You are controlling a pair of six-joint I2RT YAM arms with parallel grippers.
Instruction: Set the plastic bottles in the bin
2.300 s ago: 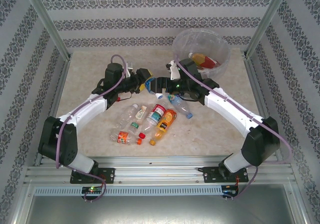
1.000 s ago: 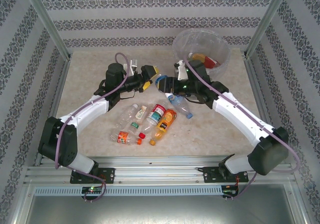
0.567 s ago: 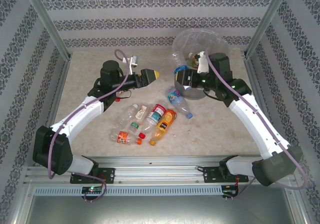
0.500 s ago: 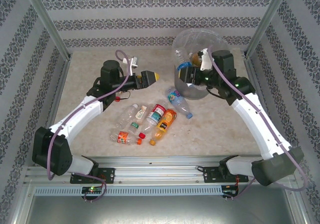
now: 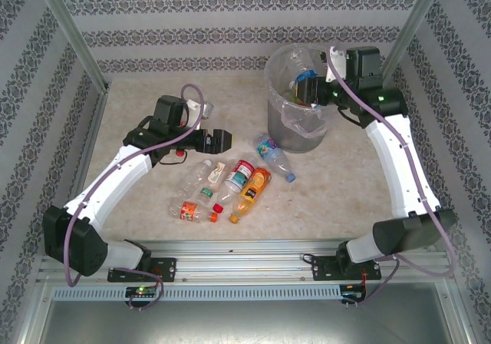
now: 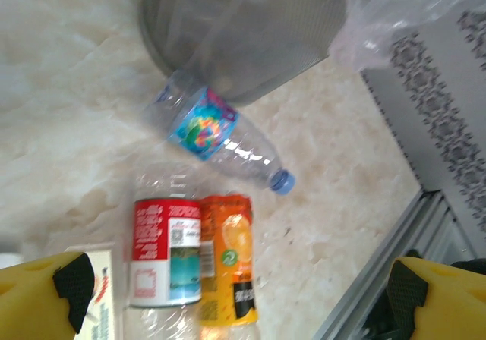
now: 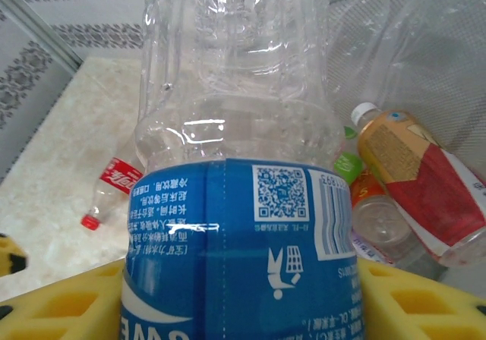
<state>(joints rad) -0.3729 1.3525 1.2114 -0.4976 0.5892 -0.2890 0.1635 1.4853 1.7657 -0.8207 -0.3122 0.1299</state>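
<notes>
The blue-labelled bottle [image 7: 235,203], clear ribbed plastic with a glossy blue wrap printed with a square code and a barcode, sat clamped by its belly in the right pincer [image 5: 307,89]. The yellow foam pads [image 7: 61,310] pressed it on either side, and its crinkled upper body pointed away from the wrist. The pincer held it above the open mouth of the bin [image 5: 295,129], a round grey container with a fine mesh-like wall. A thin, wrinkled clear bag [image 6: 395,14] was folded over the bin's rim. Down past the pincer's tips, inside the bin, lay a white-capped bottle [image 7: 418,181] with a red and tan label.

The left pincer [image 6: 235,287] hung over the table [image 5: 345,183], a smooth beige marbled top, with its yellow fingers [image 6: 440,294] spread wide and gripping nothing. Between those fingers lay a red-labelled bottle [image 6: 163,253] and an orange-labelled bottle [image 6: 228,256], side by side and touching. Farther ahead of its tips lay a blue-capped bottle [image 6: 205,124], clear with a bright turquoise and pink band. That bottle's base was close against the bin's foot. More small clear bottles, some dented, lay on the table on the arm-base side of this pincer.
</notes>
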